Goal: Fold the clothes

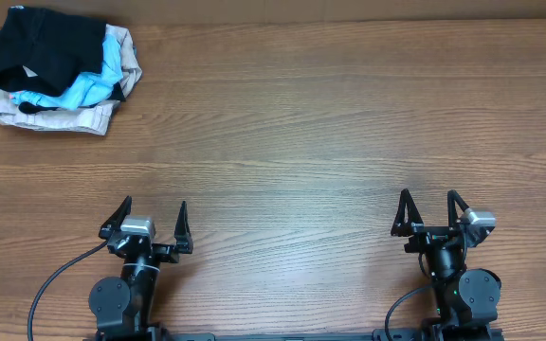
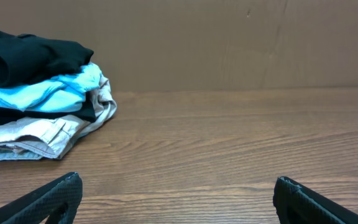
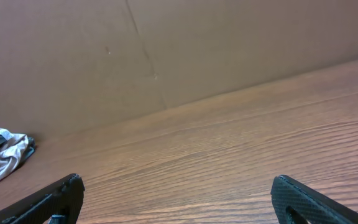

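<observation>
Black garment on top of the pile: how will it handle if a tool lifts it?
Probably floppy: the black garment lies crumpled and draped, so it should sag and unfold when lifted. It overlaps the light-blue shirt, so lifting may drag that along.

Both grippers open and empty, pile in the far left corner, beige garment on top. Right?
No: the black garment tops the pile; the beige garment lies at the bottom, per the overhead view. The left gripper and right gripper are open and empty, pile in the far left corner.
</observation>
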Controlling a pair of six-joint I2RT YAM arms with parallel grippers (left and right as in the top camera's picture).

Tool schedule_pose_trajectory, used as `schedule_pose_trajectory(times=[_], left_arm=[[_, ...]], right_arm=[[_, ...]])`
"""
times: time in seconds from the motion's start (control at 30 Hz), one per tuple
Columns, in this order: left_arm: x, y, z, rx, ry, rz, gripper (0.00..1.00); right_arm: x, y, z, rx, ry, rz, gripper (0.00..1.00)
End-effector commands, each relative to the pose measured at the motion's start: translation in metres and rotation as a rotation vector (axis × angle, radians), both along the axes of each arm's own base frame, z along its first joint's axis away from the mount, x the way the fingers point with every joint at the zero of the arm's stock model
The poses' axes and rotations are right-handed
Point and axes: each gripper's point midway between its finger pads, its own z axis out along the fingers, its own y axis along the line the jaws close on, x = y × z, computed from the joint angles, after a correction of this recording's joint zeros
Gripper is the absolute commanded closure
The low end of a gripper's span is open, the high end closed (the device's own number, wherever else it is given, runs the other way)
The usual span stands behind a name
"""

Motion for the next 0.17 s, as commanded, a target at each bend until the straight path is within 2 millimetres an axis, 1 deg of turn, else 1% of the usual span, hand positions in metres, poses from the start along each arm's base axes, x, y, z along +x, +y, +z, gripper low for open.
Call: schedule_pose_trajectory(times=[0.0,0.13], left_arm=[[0.0,0.0013,0.0005,-0.008,-0.008,0.01,0.0],[0.0,0.0012,0.0006,-0.008,-0.008,0.01,0.0]], right_arm=[[0.0002,0.0002,-0.0015,0.0,-0.005,-0.001,0.0],[0.0002,0.0002,-0.0015,0.0,-0.005,-0.001,0.0]])
